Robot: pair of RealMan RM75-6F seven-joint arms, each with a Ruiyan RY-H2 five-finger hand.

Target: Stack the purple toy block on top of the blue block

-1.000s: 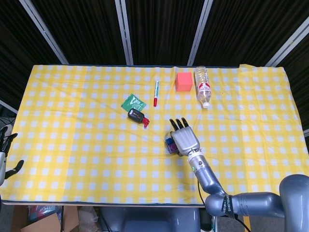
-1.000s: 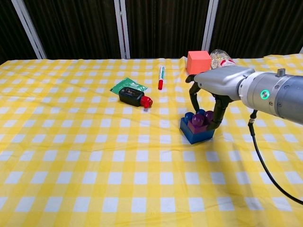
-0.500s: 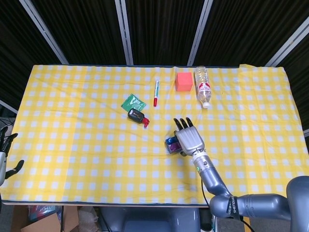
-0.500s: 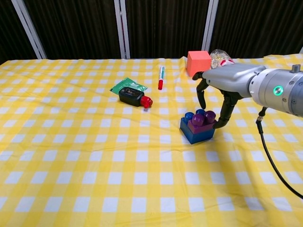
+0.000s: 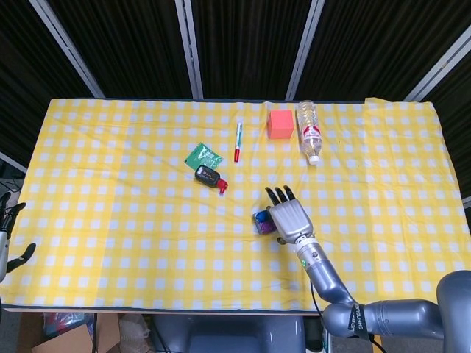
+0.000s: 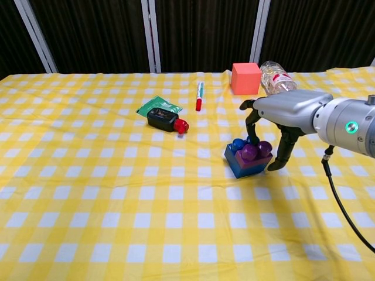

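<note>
The purple block point(image 6: 254, 154) sits on top of the blue block point(image 6: 241, 168) near the middle of the yellow checked cloth; in the head view the purple block point(image 5: 263, 227) and the blue block point(image 5: 260, 217) peek out left of my hand. My right hand point(image 6: 285, 112) hovers just right of and above the stack with its fingers point(image 6: 280, 153) hanging down apart on either side, holding nothing. The same right hand point(image 5: 291, 219) covers the stack's right part from overhead. My left hand point(image 5: 9, 234) shows only partly at the far left edge, off the table, fingers spread and empty.
A black bottle with a red cap point(image 6: 164, 121) and a green packet point(image 6: 155, 106) lie left of the stack. A red-capped marker point(image 6: 199, 96), an orange cube point(image 6: 245, 78) and a lying plastic bottle point(image 6: 277, 76) are at the back.
My right hand has drawn back to the right and toward me. The stack has shifted very slightly. The left hand has not moved.
</note>
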